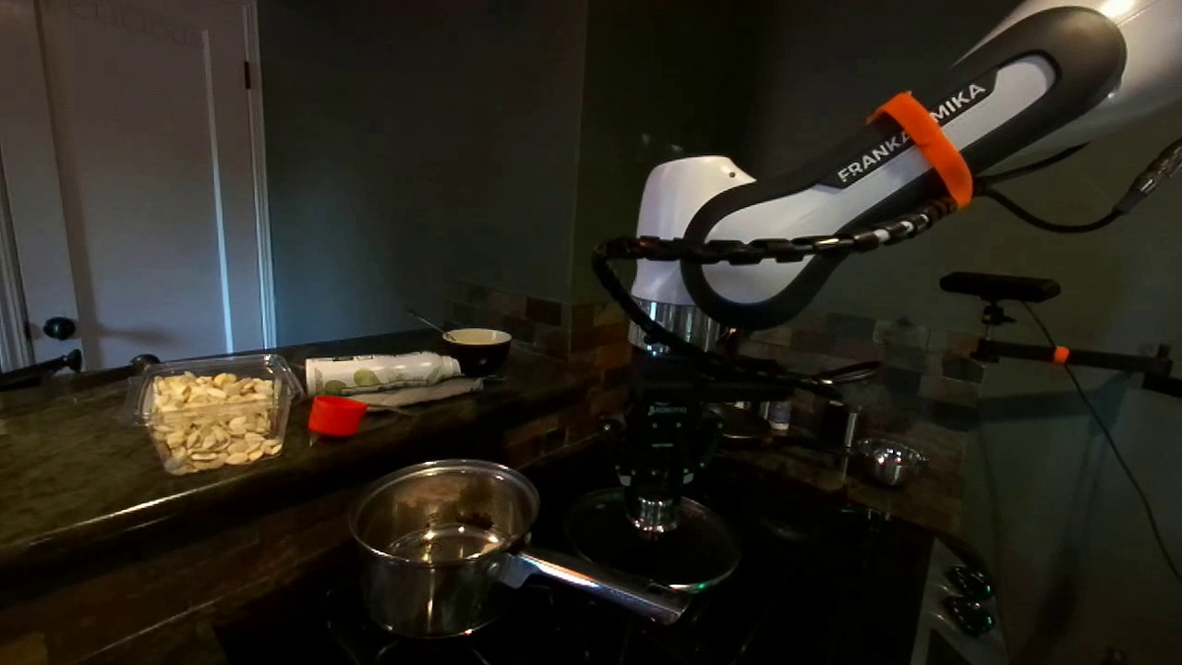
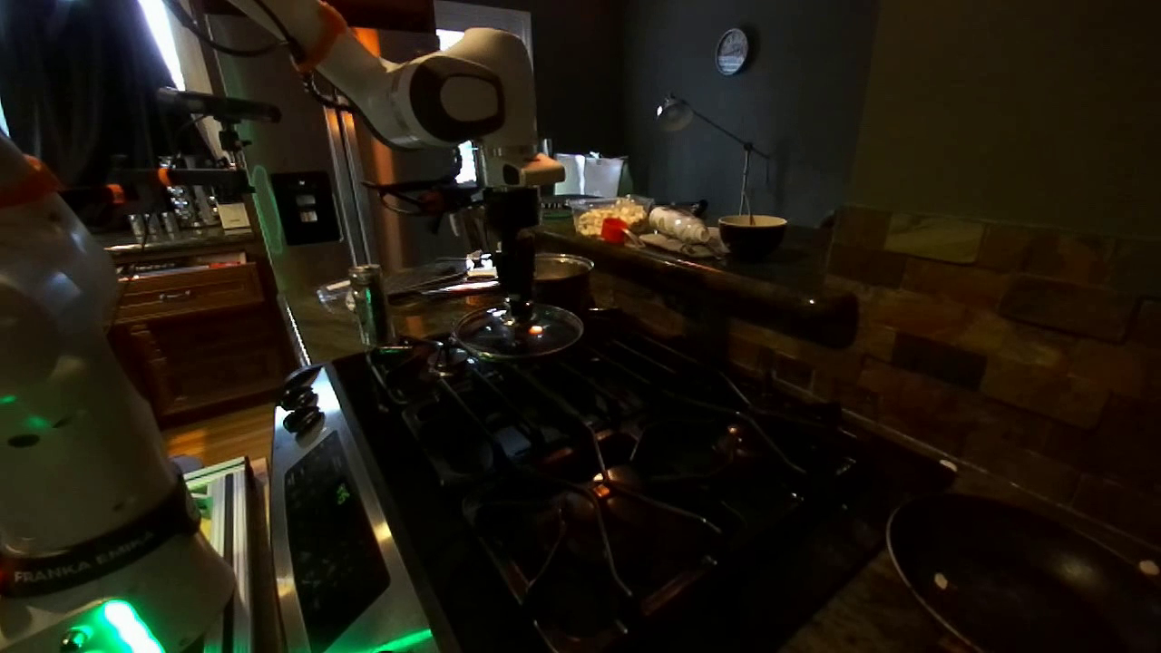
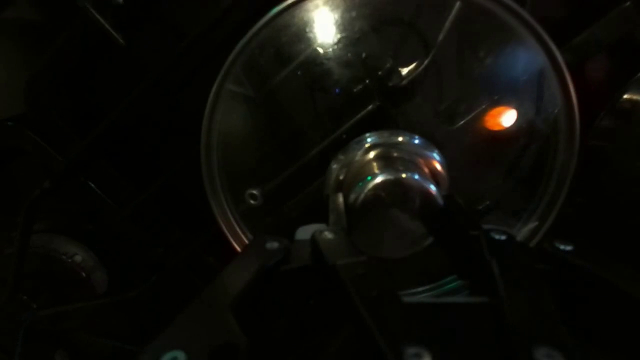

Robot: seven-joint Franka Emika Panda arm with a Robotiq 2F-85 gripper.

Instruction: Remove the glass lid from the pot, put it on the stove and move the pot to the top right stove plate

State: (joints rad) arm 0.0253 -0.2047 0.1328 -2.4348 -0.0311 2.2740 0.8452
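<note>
End effector (image 3: 395,215), qty 1, is closest to the wrist cam, clamped on the 1 steel knob (image 3: 395,160) of the glass lid (image 3: 280,115), also qty 1. Lid's directly below the end effector, off the pot (image 1: 434,591) & over the stove (image 2: 453,562); can't tell if it touches down. Pot, qty 1, stands upright & open on the stove just beside the end effector, w/ its 1 long handle (image 1: 609,584) reaching in front of the lid in an exterior view. 1 tall canister (image 2: 369,308) near, to the end effector's left in an exterior view. Counter (image 1: 55,480) (raised), left of the end effector in an exterior view, carries 1 red cup (image 1: 337,417), 1 bottle (image 1: 383,373) on its side, 1 clear tub (image 1: 288,383) of pale pcs (image 1: 222,443) (too many to count) & 1 dark bowl (image 1: 476,360) w/ 1 utensil (image 1: 429,323) in it. Farther from the end effector, to its right in an exterior view: 1 small steel bowl (image 1: 891,462). Also well apart, at the stove's other end: 1 dark pan (image 2: 1025,589). Way back: 1 lamp (image 2: 673,113), 1 wall disc (image 2: 732,52) & 1 white door (image 1: 148,203).
</note>
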